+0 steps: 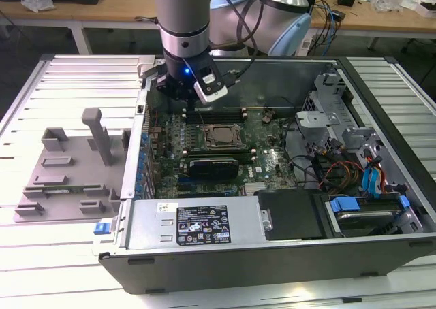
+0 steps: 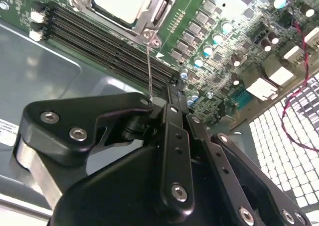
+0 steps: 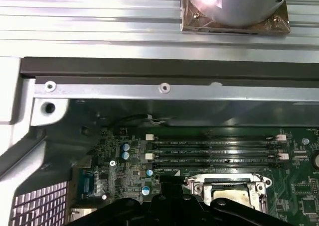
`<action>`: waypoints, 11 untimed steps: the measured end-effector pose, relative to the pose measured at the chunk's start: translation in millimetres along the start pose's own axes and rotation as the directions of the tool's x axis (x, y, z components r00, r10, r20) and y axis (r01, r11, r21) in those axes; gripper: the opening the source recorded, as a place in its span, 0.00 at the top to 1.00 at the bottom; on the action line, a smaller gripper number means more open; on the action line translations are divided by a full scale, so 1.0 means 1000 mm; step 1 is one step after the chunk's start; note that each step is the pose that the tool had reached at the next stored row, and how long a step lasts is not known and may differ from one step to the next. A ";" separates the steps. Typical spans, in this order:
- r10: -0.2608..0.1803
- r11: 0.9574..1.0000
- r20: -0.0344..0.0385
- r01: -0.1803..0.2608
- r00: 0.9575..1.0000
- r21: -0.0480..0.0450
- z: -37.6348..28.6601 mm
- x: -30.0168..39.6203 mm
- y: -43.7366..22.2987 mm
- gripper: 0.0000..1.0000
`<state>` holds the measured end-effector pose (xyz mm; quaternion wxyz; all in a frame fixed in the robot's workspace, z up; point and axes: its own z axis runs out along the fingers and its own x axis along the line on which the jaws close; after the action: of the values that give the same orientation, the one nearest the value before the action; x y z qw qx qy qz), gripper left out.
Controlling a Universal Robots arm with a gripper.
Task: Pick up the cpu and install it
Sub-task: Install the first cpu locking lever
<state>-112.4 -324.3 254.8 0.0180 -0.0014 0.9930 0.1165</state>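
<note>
Inside the case (image 1: 204, 224), the cpu (image 1: 221, 137) lies flat in its socket frame (image 1: 235, 145) near the middle of the motherboard (image 1: 272, 166). Its pale top faces up and the silvery metal frame surrounds it. Both wrist views show that same pale square (image 2: 119, 2) (image 3: 227, 192) within the frame (image 2: 149, 17) (image 3: 259, 188).

The gripper (image 1: 178, 94) hangs over the case's inner corner on the exterior view's left, close to the far wall. It is above the board and apart from the cpu. Its black linkage (image 2: 167, 99) (image 3: 169, 206) crosses the foreground of both wrist views. It is closed, with nothing in its grip. The memory slots (image 3: 214, 149) (image 2: 99, 37) run between the case's far wall and the socket frame, and the gripper sits nearest to them.

Outside the case, to the exterior view's left, a grey fixture (image 1: 75, 166) with an upright post (image 1: 99, 135) rests on the slatted table (image 1: 68, 77), just beside the case wall.
</note>
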 end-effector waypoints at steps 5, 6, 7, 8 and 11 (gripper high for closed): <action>0.006 1.000 0.001 -0.006 1.000 0.000 0.0018 -0.0266 -0.0004 0.89; 0.008 1.000 0.002 -0.008 1.000 0.001 0.0021 -0.0312 -0.0005 0.89; 0.008 1.000 0.002 -0.008 1.000 0.001 0.0021 -0.0321 -0.0005 0.89; 0.008 1.000 0.002 -0.008 1.000 0.001 0.0022 -0.0322 -0.0005 0.89; 0.005 1.000 0.017 -0.005 1.000 0.001 0.0037 -0.0322 -0.0008 0.89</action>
<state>-80.1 -324.3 252.2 0.0260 0.0022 0.9929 0.1159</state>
